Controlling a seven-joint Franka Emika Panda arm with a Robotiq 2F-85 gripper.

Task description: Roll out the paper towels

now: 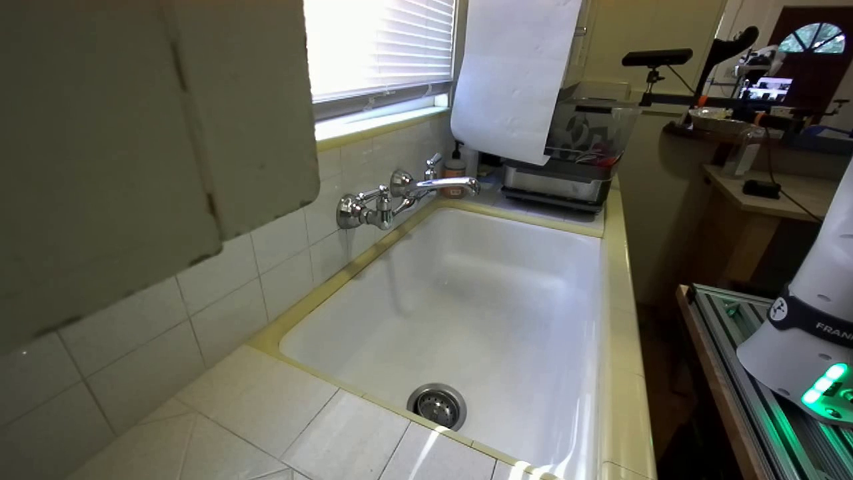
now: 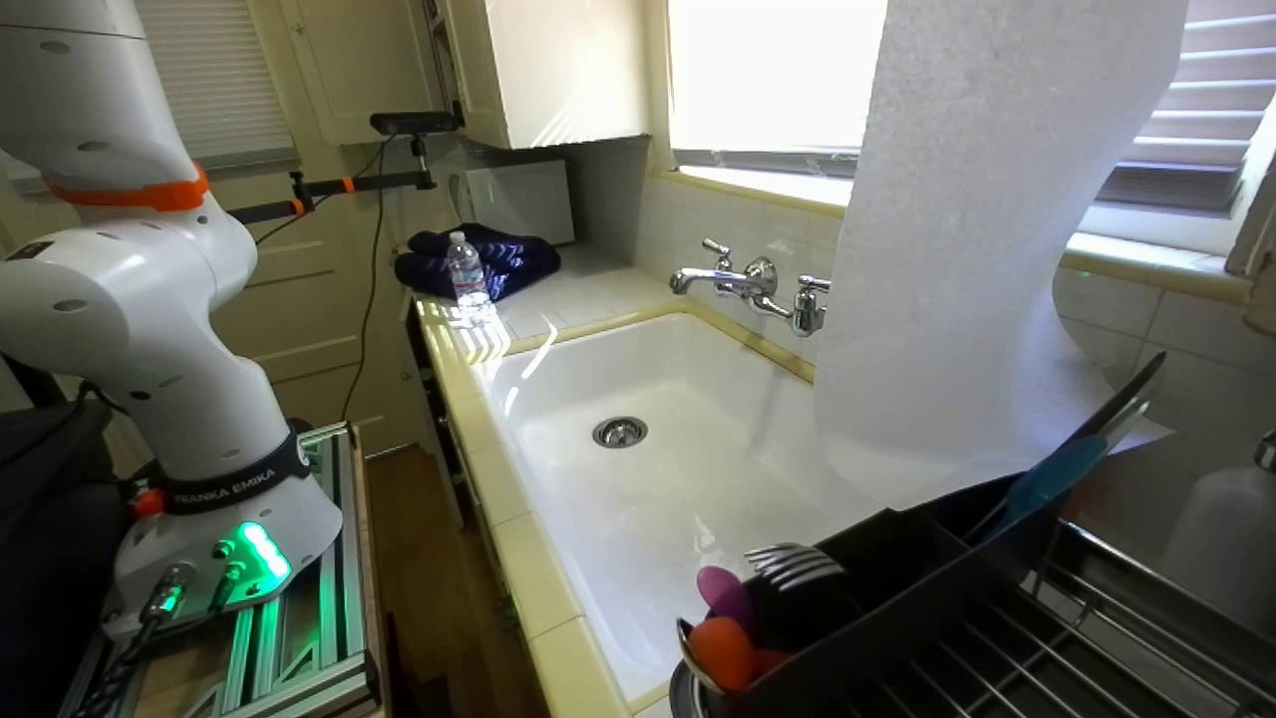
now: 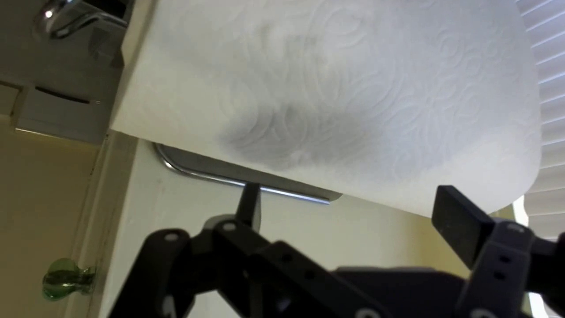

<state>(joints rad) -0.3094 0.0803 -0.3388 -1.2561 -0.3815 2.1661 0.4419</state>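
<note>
Cabinet (image 1: 153,147): closest, its worn face left of the faucet (image 1: 440,183) in an exterior view.
Blinds (image 1: 420,40): above the faucet, bright.
Sink (image 1: 493,313): white, below the faucet.
Paper towels (image 1: 513,80): broad white sheet hanging right of the faucet in both exterior views, bottom loose and lightly curled; the roll I cannot make out.
Paper's feel: nearly weightless, soft, limp, I judge; it should swing at a nudge and tear at a jerk.
Loose edge (image 1: 506,148): likely the place to take hold, pinched flat at mid-width and drawn slowly.
Arm (image 1: 823,293): well right of the faucet in an exterior view.
Hand (image 3: 348,190): in the wrist view, fingers (image 3: 250,203) spread wide, nothing between them, near an edge of the sheet; touching or not, I cannot tell.
</note>
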